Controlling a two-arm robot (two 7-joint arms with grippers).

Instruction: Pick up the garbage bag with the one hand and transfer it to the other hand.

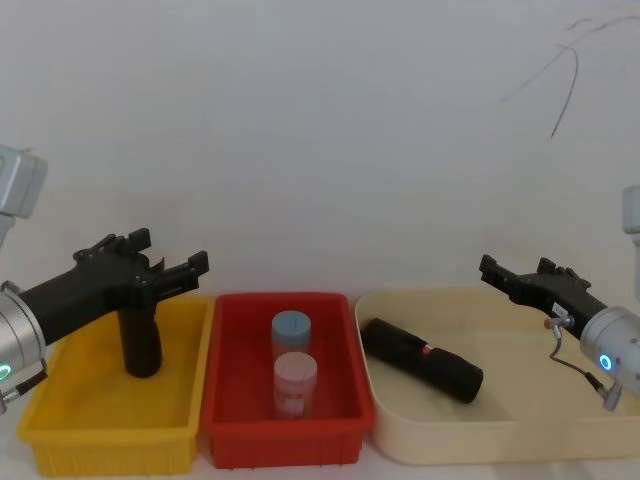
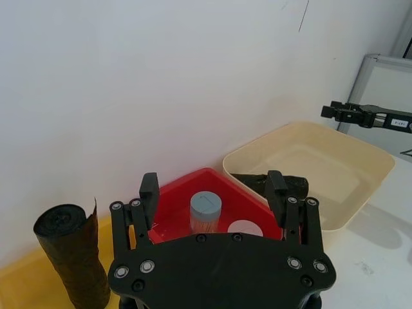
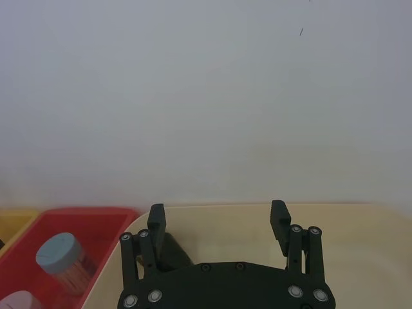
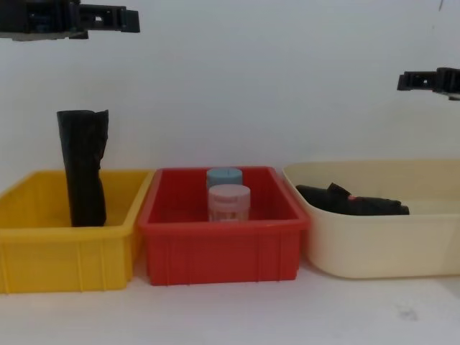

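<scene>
Left pincer [image 2: 212, 182] and right pincer [image 3: 217, 211] spread wide, empty.

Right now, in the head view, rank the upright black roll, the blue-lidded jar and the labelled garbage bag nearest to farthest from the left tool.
1. upright black roll, yellow bin, by the left tool.
2. blue-lidded jar, red bin, middle.
3. garbage bag, cream tub, right side.

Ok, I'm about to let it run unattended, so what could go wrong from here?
Wrong roll: the left gripper hangs open over the yellow bin with the unlabelled upright roll, while the labelled roll lies in the cream tub, below the open right gripper. The upright roll could also tip if nudged.
</scene>
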